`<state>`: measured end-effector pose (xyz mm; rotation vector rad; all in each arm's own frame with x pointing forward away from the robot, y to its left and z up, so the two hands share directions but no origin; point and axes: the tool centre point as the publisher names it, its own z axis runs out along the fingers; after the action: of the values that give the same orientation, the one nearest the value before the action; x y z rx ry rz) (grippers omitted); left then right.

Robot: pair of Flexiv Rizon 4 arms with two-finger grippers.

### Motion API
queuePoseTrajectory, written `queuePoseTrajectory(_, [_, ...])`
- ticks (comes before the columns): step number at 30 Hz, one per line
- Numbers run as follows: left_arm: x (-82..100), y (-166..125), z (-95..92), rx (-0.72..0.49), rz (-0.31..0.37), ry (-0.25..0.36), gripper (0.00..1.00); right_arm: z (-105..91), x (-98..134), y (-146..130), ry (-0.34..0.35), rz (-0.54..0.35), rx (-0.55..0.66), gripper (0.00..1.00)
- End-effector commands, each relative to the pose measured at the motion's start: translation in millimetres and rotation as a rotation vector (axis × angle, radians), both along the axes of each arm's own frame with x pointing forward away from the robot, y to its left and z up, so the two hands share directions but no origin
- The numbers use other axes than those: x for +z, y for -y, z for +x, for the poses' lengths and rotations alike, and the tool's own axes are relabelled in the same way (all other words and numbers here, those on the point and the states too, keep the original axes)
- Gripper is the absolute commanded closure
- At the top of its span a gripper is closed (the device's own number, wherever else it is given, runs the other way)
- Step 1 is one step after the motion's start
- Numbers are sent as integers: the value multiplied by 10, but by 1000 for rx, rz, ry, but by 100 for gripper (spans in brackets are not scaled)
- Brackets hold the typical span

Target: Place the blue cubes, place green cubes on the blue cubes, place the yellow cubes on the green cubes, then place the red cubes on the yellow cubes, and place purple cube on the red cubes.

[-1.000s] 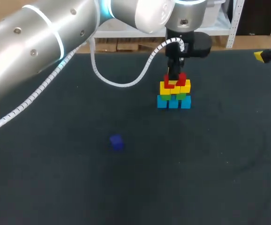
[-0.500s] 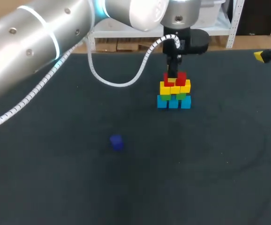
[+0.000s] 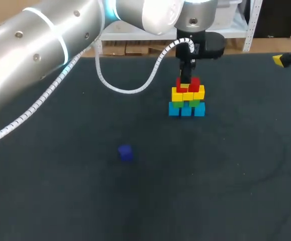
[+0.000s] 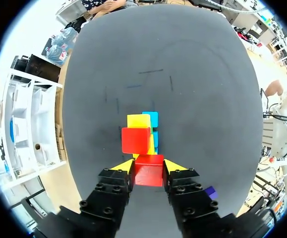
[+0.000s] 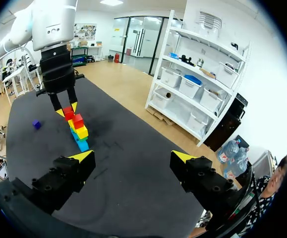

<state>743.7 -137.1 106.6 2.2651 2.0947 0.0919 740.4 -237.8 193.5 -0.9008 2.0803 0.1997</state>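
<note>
Left gripper (image 4: 148,166), fingers (image 4: 125,167) pinching a red cube (image 4: 148,174), is seating it on the yellow cubes (image 3: 187,94) near the table's (image 3: 60,201) far edge; next, probably, releasing and fetching the purple cube (image 3: 125,152).

Dark matte table (image 3: 60,191), faint thin scratch-like marks (image 4: 148,79) on its surface in the left wrist view. Directly on it: a row of three blue cubes (image 3: 186,109) side by side, slightly apart, toward the far middle-right, carrying other cubes on top. A single purple cube (image 3: 125,152) sits alone on the table, well apart from the row, nearer the front and to its left. It also shows in the right wrist view (image 5: 36,124).
</note>
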Motion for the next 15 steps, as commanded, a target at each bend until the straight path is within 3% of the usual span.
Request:
queuePoseTrajectory(1, [6,33,50,0,8,-7,100,1,2,5,-1,1,2,0])
queuePoseTrajectory(15, [-11,69,71,-1,11,-7,100,1,2,5,-1,1,2,0])
